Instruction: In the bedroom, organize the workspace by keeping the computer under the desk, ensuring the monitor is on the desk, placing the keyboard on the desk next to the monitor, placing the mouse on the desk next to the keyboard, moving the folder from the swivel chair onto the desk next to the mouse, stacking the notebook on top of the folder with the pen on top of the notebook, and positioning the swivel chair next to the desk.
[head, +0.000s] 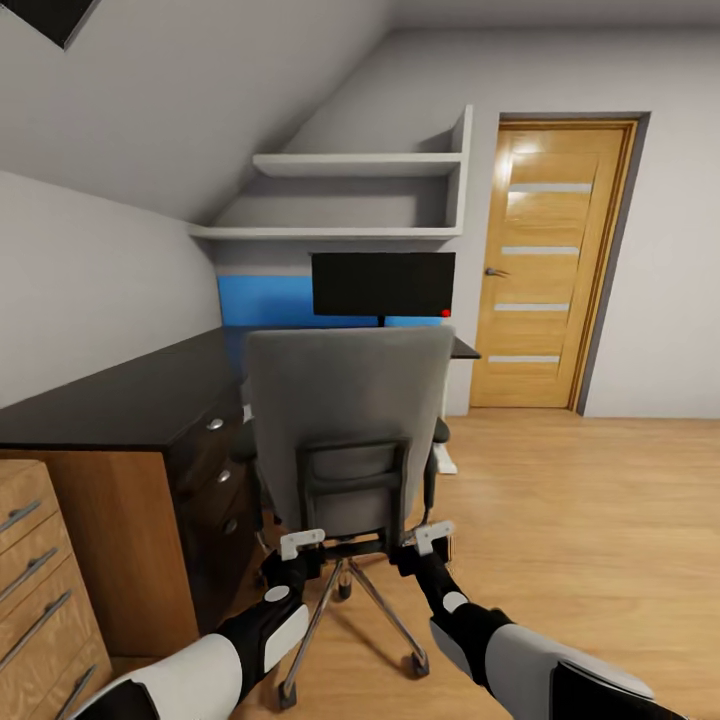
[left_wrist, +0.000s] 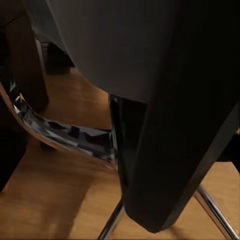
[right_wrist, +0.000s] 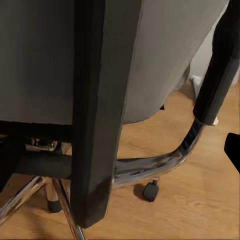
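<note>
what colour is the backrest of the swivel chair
Grey, on a darker frame. The swivel chair backrest shows best in the head view, seen from behind.

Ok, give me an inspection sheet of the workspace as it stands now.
Surface: black desk along the left wall; its visible top is bare.
Job's things: monitor stands at the desk's far end, screen dark. Grey swivel chair faces the desk, its back toward the robot. Keyboard, mouse, folder, notebook, pen, computer: nothing seen.
Clutter: nothing seen.
Tools: left tool and right tool are at the lower edge of the chair back, one each side; open or shut cannot be told.
Cables: nothing seen.
Surroundings: wall shelves above the monitor, wooden door shut, wooden floor, drawer unit at near left.
</note>
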